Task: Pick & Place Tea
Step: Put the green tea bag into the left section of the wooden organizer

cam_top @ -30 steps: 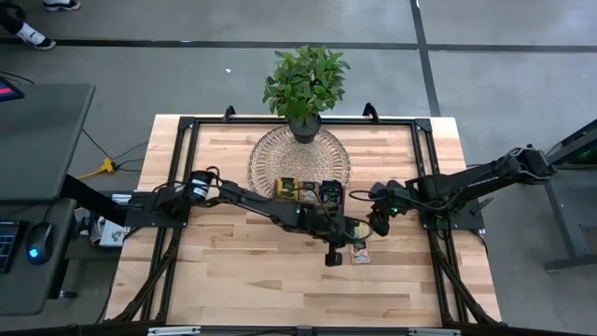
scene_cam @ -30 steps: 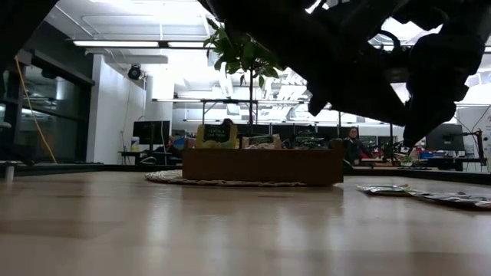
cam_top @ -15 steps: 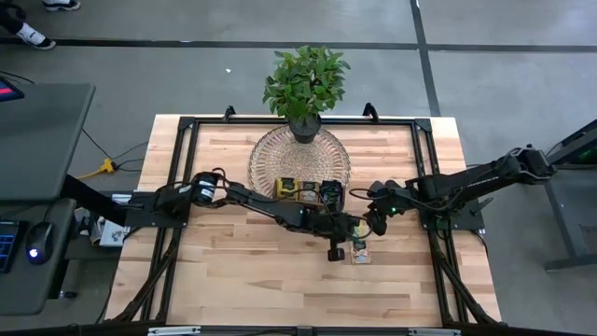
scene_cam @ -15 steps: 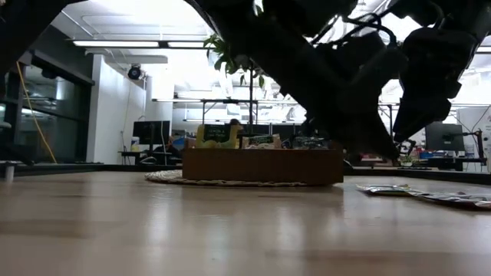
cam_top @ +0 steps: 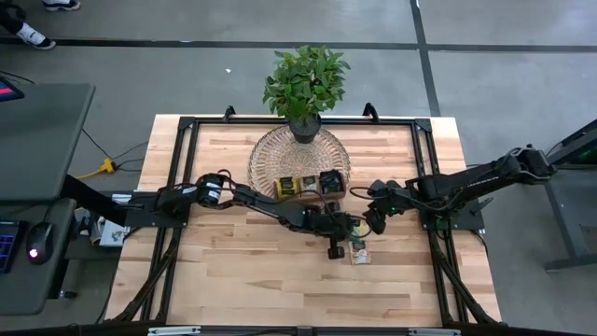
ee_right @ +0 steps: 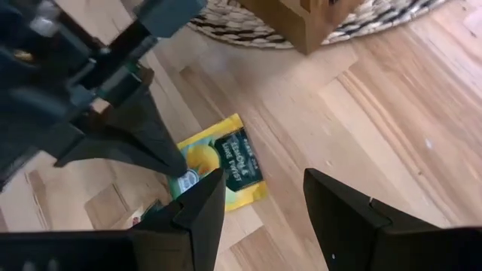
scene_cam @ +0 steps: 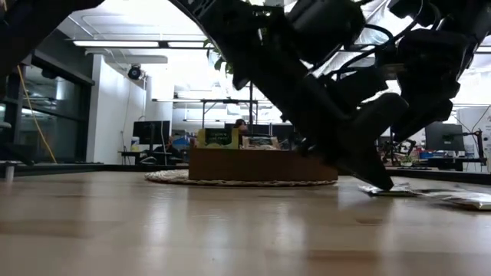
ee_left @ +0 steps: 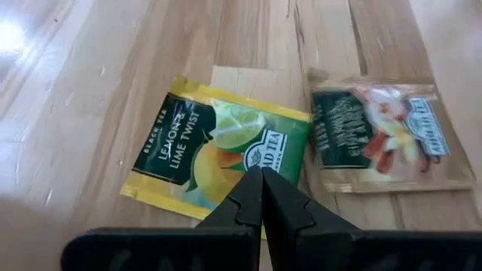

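Left jaws shut above yellow-green tea sachet (ee_left: 218, 154)

1. High view: overhead, straight down on the whole table (cam_top: 233, 271) and surrounding floor.
2. Low view: table-top height, level across the wood toward the room; dark arms block much of it.
3. Left wrist view: close, angled down on the yellow-green sachet (ee_left: 218, 154).
4. Right wrist view: farther back, apparently the same sachet (ee_right: 222, 169).
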Controlling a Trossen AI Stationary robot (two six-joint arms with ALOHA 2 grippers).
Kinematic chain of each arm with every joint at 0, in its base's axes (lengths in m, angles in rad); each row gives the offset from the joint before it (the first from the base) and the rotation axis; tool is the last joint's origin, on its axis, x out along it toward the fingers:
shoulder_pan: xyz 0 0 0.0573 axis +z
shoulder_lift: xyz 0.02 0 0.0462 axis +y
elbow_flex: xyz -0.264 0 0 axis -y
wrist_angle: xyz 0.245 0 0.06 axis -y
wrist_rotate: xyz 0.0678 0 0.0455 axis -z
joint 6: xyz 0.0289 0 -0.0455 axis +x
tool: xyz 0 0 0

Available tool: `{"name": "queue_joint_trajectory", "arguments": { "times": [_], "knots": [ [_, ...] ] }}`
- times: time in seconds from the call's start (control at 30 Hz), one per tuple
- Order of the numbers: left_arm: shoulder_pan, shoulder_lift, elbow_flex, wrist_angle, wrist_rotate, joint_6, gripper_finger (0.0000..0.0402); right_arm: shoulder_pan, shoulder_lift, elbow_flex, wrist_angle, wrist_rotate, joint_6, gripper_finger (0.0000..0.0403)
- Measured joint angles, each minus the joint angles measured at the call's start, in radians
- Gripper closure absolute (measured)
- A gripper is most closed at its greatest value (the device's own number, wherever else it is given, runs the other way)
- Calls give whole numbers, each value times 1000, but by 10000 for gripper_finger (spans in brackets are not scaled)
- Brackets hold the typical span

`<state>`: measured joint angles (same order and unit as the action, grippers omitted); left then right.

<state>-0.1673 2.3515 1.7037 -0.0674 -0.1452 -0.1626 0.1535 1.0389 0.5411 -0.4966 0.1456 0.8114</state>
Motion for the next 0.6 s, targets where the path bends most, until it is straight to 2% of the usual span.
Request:
{"name": "queue_joint_trajectory", "arguments": {
  "times": [0.17, 0.37, 0.6],
  "knots": [
    [4, -1, 1, -12, 5, -3, 401, 0, 4, 0, -9, 11, 76, 226],
    [4, -1, 1, -14, 3, -3, 401, 0, 39, 0, -10, -27, 79, 226],
    [4, -1, 1, -22, 4, -3, 401, 0, 135, 0, 18, -33, -28, 226]
  ]
}}
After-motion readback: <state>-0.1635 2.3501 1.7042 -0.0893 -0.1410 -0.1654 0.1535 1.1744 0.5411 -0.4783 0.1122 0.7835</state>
